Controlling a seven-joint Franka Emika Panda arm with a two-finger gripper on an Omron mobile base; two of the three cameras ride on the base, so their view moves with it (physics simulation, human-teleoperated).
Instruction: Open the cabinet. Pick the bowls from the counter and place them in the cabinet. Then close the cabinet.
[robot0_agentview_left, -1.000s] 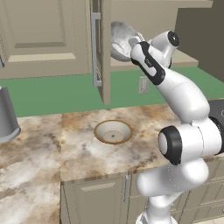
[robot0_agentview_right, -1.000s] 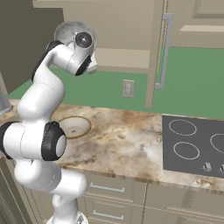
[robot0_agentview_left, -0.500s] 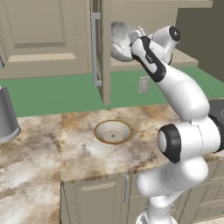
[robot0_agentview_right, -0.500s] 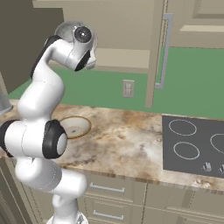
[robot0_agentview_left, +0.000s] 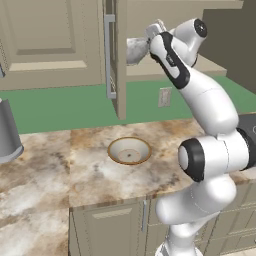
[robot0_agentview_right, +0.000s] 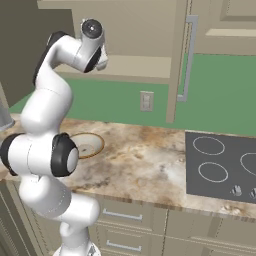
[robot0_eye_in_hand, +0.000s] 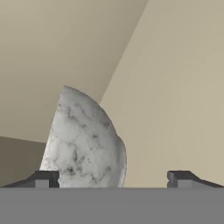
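The cabinet (robot0_agentview_left: 120, 75) stands open, its door swung out toward me with the silver bar handle (robot0_agentview_left: 108, 55) on its edge. The mottled grey-white bowl (robot0_agentview_left: 136, 50) sits inside on the cabinet floor. My gripper (robot0_agentview_left: 149, 39) is right beside it, reaching in from the right. In the hand view the gripper (robot0_eye_in_hand: 113, 179) is open, and the grey-white bowl (robot0_eye_in_hand: 83, 140) lies between the fingertips (robot0_eye_in_hand: 46, 178), close to the left one. The cream bowl (robot0_agentview_left: 129, 151) with the orange-brown rim rests on the counter (robot0_agentview_left: 90, 175) below the cabinet.
A tall grey cylinder (robot0_agentview_left: 7, 132) stands at the counter's left end. The dark stovetop (robot0_agentview_right: 225, 165) lies to the right, and a wall outlet (robot0_agentview_right: 146, 101) sits under the cabinet. The second open door (robot0_agentview_right: 177, 60) juts out beside the arm.
The jaws have spread wide from a shut grip and let go of the grey-white bowl inside the cabinet. The hand has shifted slightly; the cream bowl has not moved.
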